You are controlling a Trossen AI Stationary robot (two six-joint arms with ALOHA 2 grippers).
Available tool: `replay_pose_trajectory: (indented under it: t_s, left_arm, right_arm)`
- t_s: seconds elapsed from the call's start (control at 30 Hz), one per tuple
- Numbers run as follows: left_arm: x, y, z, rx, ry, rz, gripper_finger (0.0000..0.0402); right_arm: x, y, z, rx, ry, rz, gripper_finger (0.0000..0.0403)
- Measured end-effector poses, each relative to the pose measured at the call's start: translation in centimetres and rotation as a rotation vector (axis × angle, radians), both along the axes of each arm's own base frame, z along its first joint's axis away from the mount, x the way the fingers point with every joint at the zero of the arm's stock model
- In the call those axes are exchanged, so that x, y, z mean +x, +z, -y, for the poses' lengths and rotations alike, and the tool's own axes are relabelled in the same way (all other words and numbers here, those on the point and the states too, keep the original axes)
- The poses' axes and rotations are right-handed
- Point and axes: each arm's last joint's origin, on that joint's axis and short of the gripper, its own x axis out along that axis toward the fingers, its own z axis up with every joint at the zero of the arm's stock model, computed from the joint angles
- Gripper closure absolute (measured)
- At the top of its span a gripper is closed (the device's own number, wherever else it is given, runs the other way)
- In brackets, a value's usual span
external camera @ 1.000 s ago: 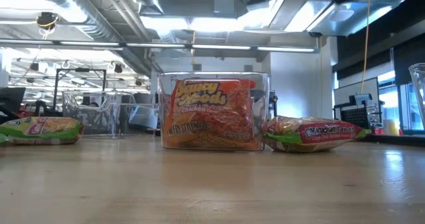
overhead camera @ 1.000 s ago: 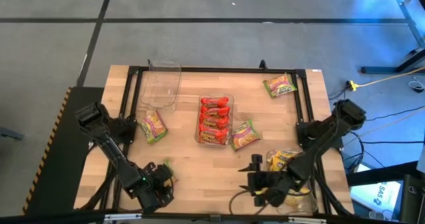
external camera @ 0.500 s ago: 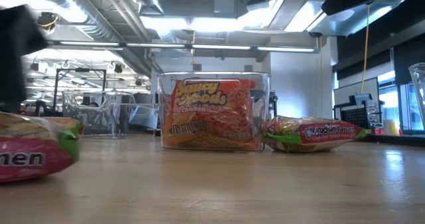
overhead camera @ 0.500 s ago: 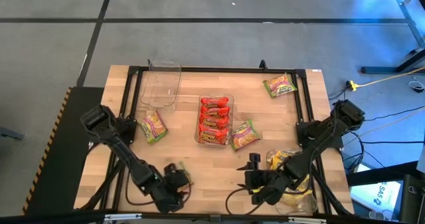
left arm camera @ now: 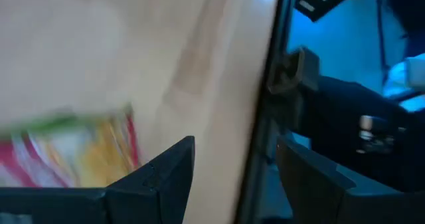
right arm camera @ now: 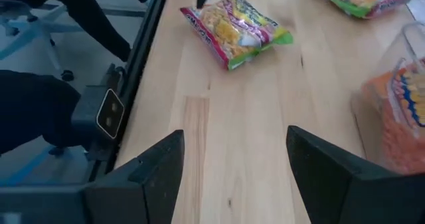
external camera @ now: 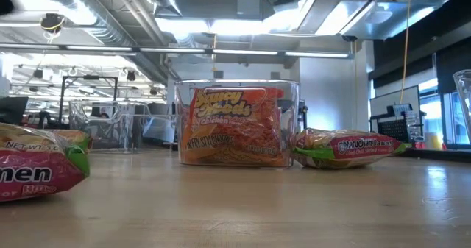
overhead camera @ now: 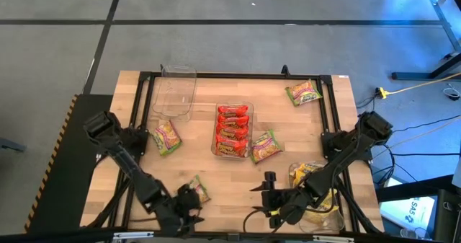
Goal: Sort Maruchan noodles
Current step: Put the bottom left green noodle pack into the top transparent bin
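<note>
Red Maruchan noodles (overhead camera: 233,130) fill the middle tray (overhead camera: 248,106); left tool (overhead camera: 189,211) and right tool (overhead camera: 268,196) spread, empty.

The whole pale wooden desk (overhead camera: 238,178) is seen straight down from the high camera. A level line across the desktop is taken by the low camera, close to the clear plastic tray of red packets (external camera: 237,123), also seen from above (overhead camera: 233,130). The 2 wrist cameras are held near the desktop; the green-edged crinkly packet (right arm camera: 234,26) is shared with the overhead view (overhead camera: 194,190).
</note>
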Motion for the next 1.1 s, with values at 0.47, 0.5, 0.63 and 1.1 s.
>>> replay_pose_trajectory:
  t_s: [0.47, 0.5, 0.63, 1.1]
  left_arm:
    - [-7.1, -1.9, 2.3, -0.183, 0.283, -0.331, 0.0198]
    - [-7.3, -2.2, 2.1, -0.147, 0.302, -0.335, 0.0198]
    - [-7.1, -3.0, 1.5, -0.030, 0.321, -0.286, 0.0198]
    - [-1.5, -2.0, 0.6, -0.040, 0.119, -0.134, 0.0198]
  right_arm:
    - [5.8, -3.7, 1.6, 0.088, -0.021, 0.105, 0.0166]
    - [6.2, -4.1, 1.8, 0.091, -0.013, 0.108, 0.0166]
    - [7.4, -5.8, 2.2, 0.121, 0.013, 0.100, 0.0166]
    - [7.8, -6.8, 1.9, 0.110, 0.044, 0.114, 0.0166]
